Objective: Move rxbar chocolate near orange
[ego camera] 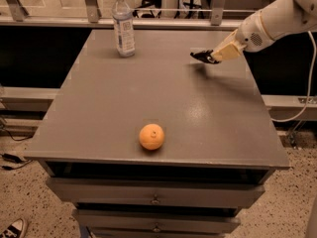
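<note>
The rxbar chocolate (pixel 199 55), a small black bar, sticks out of my gripper (pixel 213 57) toward the left. The gripper is shut on it and holds it a little above the back right part of the grey table (pixel 208 113), with a shadow on the surface just below. The arm comes in from the upper right. The orange (pixel 151 136) sits near the table's front edge, slightly left of the middle, far from the gripper and the bar.
A clear plastic water bottle (pixel 123 24) stands upright at the back left of the table. A metal railing runs behind the table. Drawers sit under the tabletop. A cable hangs at the right side.
</note>
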